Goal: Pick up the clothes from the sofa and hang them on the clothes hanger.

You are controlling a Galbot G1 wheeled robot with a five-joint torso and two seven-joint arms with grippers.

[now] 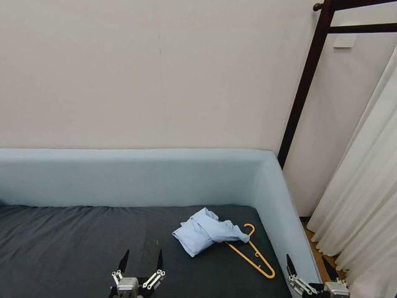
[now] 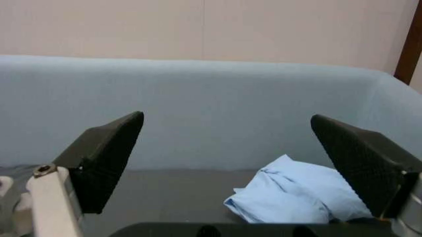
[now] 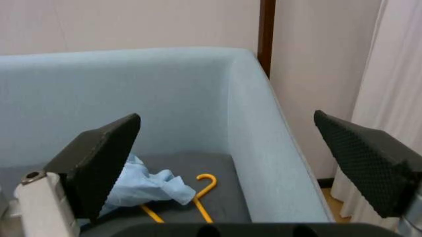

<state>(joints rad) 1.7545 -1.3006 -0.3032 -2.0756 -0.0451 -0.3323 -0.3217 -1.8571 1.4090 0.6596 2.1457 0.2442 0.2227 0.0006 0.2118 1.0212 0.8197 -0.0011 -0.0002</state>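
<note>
The crumpled blue garment (image 1: 205, 231) lies on the sofa seat (image 1: 74, 242) beside the orange hanger (image 1: 255, 253), forward-right of the nearer left gripper (image 1: 142, 258) and forward-left of the right gripper (image 1: 308, 268), the 2 jaw sets wide open and empty.

A plain pale wall (image 1: 155, 74) spans the far side. On the right a white curtain (image 1: 372, 186) hangs in folds, reaching down to a strip of wooden floor (image 1: 316, 247) at the near right. A small pale plate (image 1: 345, 41) sits high on the wall, far right.
</note>
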